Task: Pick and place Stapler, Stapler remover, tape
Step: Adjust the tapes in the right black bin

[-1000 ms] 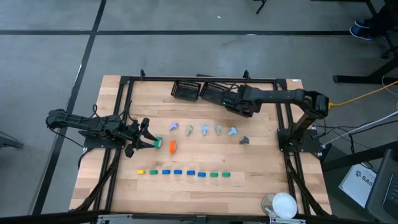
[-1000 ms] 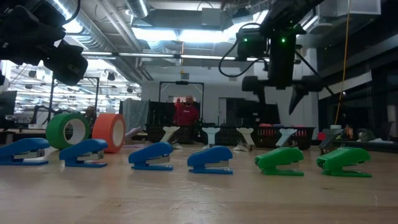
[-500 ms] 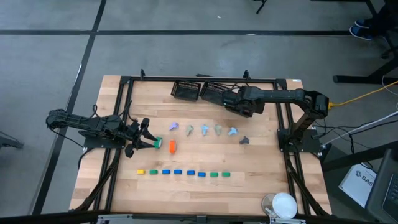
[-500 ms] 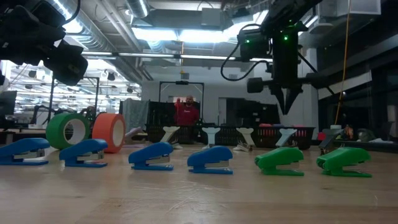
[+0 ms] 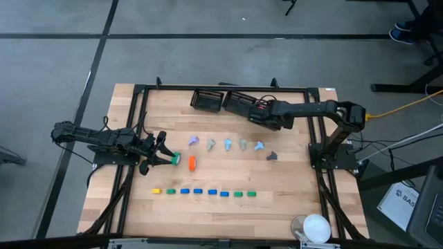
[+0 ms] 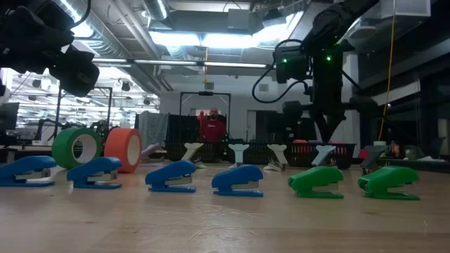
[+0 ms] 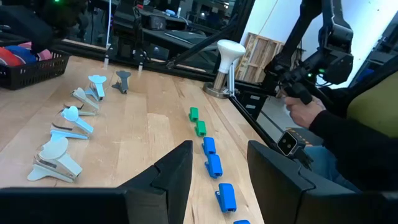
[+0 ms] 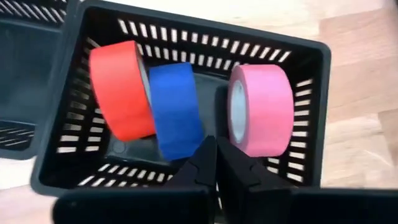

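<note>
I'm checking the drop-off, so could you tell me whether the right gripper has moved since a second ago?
Yes. The right gripper, shut, has slid slightly rightward over the black slotted plastic basket.

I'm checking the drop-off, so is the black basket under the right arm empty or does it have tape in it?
Not empty. The black basket holds three tape rolls standing on edge: red, blue and pink.

"SA" on box [image 5: 403,200], partly cut
</note>
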Controlling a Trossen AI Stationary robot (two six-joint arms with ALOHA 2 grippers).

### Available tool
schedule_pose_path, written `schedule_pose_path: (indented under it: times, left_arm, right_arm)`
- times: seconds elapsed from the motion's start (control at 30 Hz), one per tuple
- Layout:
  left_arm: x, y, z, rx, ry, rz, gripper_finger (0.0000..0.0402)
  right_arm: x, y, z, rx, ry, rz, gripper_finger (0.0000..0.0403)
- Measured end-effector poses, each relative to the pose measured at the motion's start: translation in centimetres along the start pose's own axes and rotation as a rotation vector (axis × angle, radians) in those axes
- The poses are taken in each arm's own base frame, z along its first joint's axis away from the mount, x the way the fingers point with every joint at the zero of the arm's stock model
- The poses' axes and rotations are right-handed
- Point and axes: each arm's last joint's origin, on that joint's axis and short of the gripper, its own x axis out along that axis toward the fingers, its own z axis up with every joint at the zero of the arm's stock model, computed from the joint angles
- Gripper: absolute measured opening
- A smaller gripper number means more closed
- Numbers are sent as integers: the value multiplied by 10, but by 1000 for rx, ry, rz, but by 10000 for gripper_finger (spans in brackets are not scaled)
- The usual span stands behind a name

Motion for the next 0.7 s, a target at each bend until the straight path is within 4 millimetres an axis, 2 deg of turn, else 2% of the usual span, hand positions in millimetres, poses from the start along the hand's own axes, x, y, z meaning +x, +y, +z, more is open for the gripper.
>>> schedule_pose_path:
  times: [0.2,0.37,0.7]
  left_arm:
    - [0,0,0,0,0,1,150]
    - [0,0,0,0,0,1,150]
    - [0,0,0,0,0,1,150]
  right_arm:
    - [6,-3,1,13,18,-14,14]
    - [13,0,0,50,24,47,4]
    - [16,8,0,91,11,137,18]
